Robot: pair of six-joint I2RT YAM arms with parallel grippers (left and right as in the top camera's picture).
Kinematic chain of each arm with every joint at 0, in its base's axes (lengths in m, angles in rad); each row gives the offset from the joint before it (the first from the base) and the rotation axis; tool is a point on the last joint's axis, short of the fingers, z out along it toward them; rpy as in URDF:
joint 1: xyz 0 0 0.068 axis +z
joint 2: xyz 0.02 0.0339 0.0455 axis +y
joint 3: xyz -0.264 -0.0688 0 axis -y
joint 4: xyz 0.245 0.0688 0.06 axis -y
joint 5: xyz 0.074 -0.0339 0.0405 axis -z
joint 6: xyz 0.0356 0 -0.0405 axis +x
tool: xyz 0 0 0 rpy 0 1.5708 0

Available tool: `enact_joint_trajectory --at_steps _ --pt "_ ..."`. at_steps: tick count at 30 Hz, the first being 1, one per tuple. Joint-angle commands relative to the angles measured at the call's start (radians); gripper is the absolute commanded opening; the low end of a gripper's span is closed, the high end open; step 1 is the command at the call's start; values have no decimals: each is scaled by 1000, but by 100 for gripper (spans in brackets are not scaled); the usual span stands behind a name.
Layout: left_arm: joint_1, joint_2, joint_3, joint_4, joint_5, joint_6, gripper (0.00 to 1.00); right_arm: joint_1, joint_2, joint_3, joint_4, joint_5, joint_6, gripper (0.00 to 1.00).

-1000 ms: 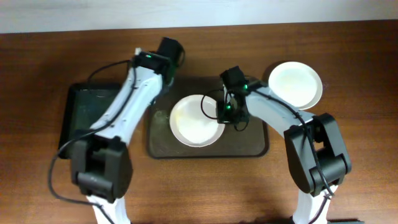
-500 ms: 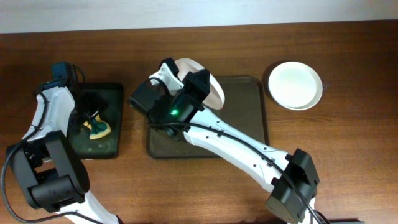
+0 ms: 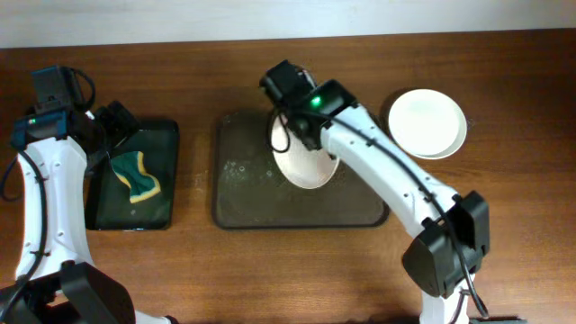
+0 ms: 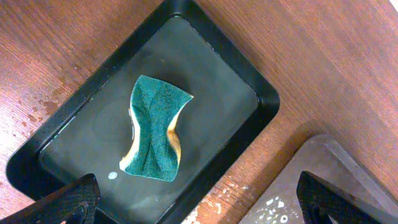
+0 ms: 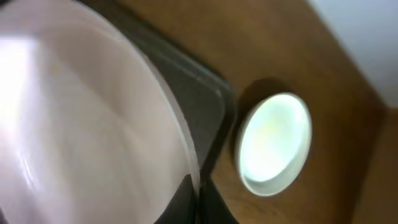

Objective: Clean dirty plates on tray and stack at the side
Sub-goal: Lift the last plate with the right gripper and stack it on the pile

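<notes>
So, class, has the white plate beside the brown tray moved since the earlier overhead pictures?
No. The plate stays off the tray's far right corner.

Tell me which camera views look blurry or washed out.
Right wrist view is blurred all over: the near plate is soft and the side plate glows washed out. Left wrist view is sharp on the sponge. Overhead is clear, evenly lit.

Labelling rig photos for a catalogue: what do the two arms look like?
The left arm and right arm have white link shells, black joint housings and thin black cables alongside. A green light glows near each wrist. The fingers are black.
</notes>
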Motion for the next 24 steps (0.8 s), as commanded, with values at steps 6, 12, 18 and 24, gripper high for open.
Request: enact_joint_trajectory --at_steps 6,12,18,24 --pt "5 2 3 -2 11 17 100 -818 6 -6 26 -764 100 4" --pt "5 2 3 -2 11 17 99 -1045 6 -236 257 -761 234 4" --pt "5 2 4 -2 11 17 99 -909 3 -341 380 -761 222 82" --pt "5 2 3 -2 11 17 99 -883 -370 -328 -52 -761 99 98"
